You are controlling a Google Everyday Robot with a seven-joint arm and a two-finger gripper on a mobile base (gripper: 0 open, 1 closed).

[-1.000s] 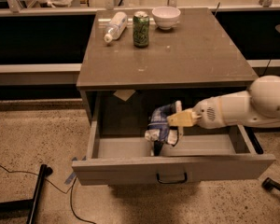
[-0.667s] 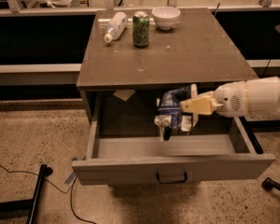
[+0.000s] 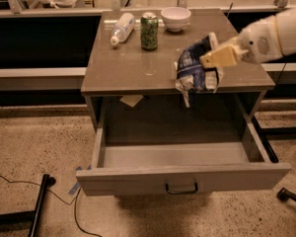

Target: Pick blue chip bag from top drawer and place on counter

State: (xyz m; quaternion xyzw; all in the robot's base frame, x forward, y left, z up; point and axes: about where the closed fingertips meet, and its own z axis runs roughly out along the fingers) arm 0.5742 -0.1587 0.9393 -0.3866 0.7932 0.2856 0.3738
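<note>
My gripper [image 3: 212, 58] comes in from the right on a white arm and is shut on the blue chip bag [image 3: 193, 69], a crumpled dark blue foil bag with white patches. The bag hangs in the air above the front right part of the counter [image 3: 133, 70], its lower end over the counter's front edge. The top drawer [image 3: 180, 174] stands pulled open below, with a small dark handle [image 3: 181, 187] on its front panel. Its inside shows bare but for a pale flat piece at the back left.
On the back of the counter lie a clear plastic bottle [image 3: 122, 27] on its side, a green can [image 3: 149, 30] upright and a white bowl [image 3: 175, 18]. A black stand leg [image 3: 37, 209] and a cable lie on the floor at the left.
My gripper has lifted the blue chip bag out of the drawer and up to counter height, moving up and a little right.
</note>
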